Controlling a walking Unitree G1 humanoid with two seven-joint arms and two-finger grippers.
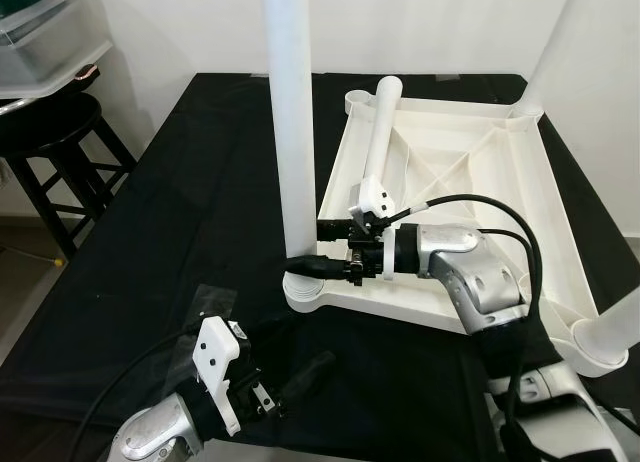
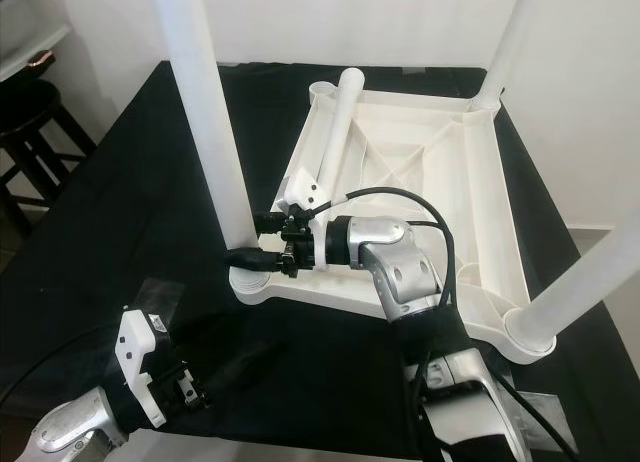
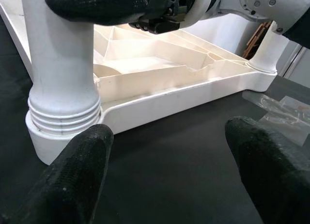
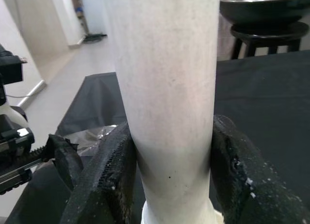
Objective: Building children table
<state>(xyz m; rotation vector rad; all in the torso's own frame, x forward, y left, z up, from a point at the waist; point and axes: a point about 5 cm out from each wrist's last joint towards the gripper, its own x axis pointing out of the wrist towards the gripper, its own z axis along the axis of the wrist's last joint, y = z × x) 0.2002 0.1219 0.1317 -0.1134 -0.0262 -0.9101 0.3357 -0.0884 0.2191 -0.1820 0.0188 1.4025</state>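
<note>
The table leg (image 1: pixel 292 132), clamped low by the right gripper (image 1: pixel 312 250), should be twisted straight into its socket while the left gripper (image 1: pixel 275 382) waits open.

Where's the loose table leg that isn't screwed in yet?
The loose leg lies flat inside the upturned tabletop, along its left edge, just beyond the right gripper, which clamps the upright leg at the near-left corner.
</note>
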